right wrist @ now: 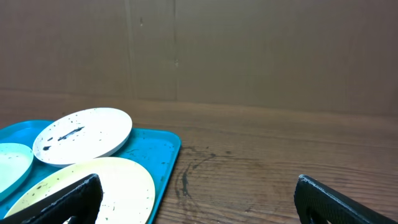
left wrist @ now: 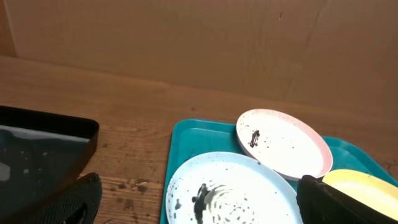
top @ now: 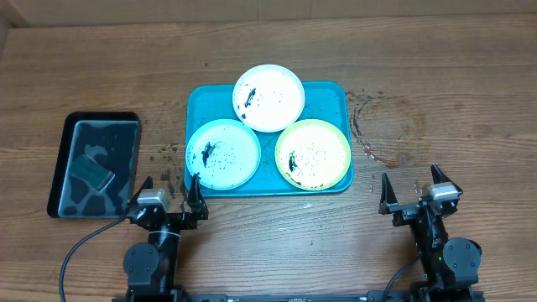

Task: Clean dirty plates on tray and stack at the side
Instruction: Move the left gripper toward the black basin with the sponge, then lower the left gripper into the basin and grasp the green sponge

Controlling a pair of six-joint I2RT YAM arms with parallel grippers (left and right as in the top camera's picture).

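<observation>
On the wooden bench [top: 470, 67], the turquoise tray [top: 329, 95] lay ahead of both arms and carried all three dirty plates. The white plate [top: 268, 98] sat at the far side. Its near edge appeared to overlap the teal-rimmed plate [top: 223, 153] at near left and the yellow-green-rimmed plate [top: 313, 154] at near right. Each showed dark specks and smears.

The left hand [top: 170, 190] and the right hand [top: 411, 186] hung high near the bench's front edge, fingers spread wide, gripping nothing. Left of the tray, a black tray [top: 57, 168] held a dark green block [top: 91, 170], probably a sponge, in what looked like water.

No plate looked cleaned, so the work seemed at its start. A sound first move would be for the left hand to pinch the block across its short sides while the right steadied a plate by its rim. Since the white plate lay on top, it was best wiped and lifted first.
</observation>
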